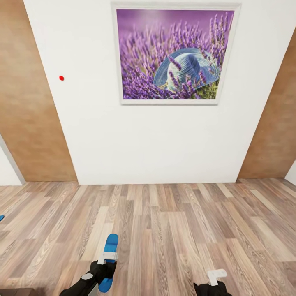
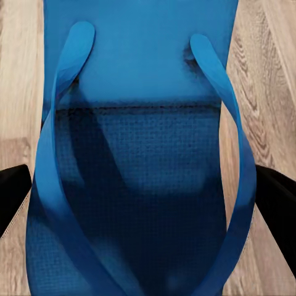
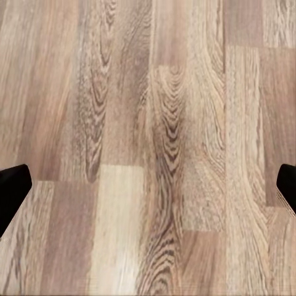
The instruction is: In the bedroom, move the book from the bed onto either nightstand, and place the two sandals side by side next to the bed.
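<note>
The left gripper (image 1: 107, 263) has its jaws closed on one blue sandal (image 1: 109, 249), held above the plank floor (image 1: 172, 230). The right gripper (image 1: 216, 276) hangs with jaws wide, empty. Probably mid-carry; next, find the bed.

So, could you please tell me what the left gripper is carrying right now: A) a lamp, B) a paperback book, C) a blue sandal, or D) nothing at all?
C: the left gripper is closed across a bright blue sandal, and the left wrist view looks straight down onto its blue sole and straps, above the wood-plank floor.
</note>
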Controlling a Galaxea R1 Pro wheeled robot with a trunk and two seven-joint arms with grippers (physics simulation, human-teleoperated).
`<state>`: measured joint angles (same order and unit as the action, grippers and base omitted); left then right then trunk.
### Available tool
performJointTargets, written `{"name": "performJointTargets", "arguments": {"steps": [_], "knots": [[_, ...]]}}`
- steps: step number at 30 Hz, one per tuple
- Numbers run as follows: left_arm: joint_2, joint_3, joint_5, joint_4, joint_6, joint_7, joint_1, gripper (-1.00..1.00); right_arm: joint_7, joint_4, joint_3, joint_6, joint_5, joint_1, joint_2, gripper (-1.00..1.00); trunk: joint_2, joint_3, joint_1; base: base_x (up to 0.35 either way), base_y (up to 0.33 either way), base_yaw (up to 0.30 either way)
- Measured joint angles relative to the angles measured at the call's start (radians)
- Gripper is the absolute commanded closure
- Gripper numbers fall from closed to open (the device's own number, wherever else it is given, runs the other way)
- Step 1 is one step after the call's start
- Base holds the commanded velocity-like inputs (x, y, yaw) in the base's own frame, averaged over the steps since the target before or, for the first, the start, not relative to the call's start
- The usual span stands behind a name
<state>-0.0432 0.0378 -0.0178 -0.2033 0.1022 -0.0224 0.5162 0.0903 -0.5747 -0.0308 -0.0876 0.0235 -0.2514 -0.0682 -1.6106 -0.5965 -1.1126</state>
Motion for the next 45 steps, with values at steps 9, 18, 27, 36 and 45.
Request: {"name": "performJointTargets", "arguments": {"steps": [9,18,27,36,45], "knots": [[0.000,0.000,0.000,0.000,0.000,0.000,0.000,1.00,-0.001,0.001,0.000,0.000,0.000,0.000,0.000,-1.00,0.000,0.000,0.000,0.339,0.000,0.000],[0.000,0.000,0.000,0.001,0.000,0.000,0.000,1.00,-0.001,0.001,0.000,0.000,0.000,0.000,0.000,-1.00,0.000,0.000,0.000,0.338,-0.006,0.000],[0.000,0.000,0.000,0.001,0.000,0.000,0.000,1.00,-0.001,0.000,-0.001,0.000,-0.002,0.000,0.002,-1.00,0.000,0.000,0.000,0.327,-0.067,0.001],[0.000,0.000,0.000,0.001,0.002,0.000,0.000,1.00,-0.002,0.000,-0.024,0.000,-0.002,0.000,0.002,-1.00,0.000,-0.003,0.000,0.303,-0.112,0.140],[0.000,0.000,-0.001,0.001,0.011,0.000,0.000,1.00,-0.002,0.000,-0.027,0.000,-0.003,0.000,0.002,-1.00,0.000,-0.009,0.000,0.267,-0.169,0.174]]}}
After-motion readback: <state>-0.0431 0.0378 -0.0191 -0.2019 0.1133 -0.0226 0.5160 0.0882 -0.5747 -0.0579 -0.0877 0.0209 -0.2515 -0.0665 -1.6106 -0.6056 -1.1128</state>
